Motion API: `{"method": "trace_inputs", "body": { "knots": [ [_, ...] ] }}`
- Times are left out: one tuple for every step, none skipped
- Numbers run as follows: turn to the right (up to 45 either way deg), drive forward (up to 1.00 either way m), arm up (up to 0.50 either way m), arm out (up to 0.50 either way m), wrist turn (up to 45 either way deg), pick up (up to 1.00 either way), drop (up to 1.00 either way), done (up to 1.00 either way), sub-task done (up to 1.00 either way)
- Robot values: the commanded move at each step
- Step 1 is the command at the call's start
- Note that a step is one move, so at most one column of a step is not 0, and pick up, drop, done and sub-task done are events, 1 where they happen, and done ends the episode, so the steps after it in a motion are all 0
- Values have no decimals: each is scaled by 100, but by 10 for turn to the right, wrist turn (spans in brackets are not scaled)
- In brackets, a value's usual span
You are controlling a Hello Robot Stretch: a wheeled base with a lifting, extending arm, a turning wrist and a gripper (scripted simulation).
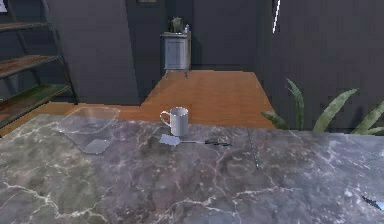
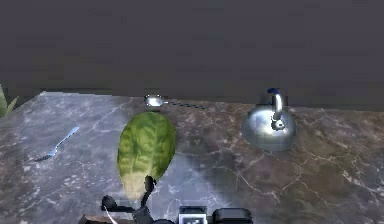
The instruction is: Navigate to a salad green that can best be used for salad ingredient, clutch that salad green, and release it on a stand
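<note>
Though veined, oval salad green (image 2: 147,152)

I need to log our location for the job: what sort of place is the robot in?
Most likely a kitchen. A marble countertop carries a white mug, and on the arm side it bears a metal kettle, a spoon and a green salad leaf.

Marble worktop (image 1: 300,180) carries an upright white mug (image 1: 177,121), with a thin dark utensil (image 1: 217,142) near it. A spoon (image 2: 160,101) lies near the far edge, handle toward a metal kettle (image 2: 270,122). A leafy plant (image 1: 330,112) stands beyond the worktop, and shelving (image 1: 25,70) is at the forward view's left.
</note>
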Motion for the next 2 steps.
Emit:
{"method": "trace_inputs", "body": {
  "knots": [
    [0,0,0,0,0,100,0,0,0],
    [0,0,10,0,0,0,0,0,0]
  ]
}}
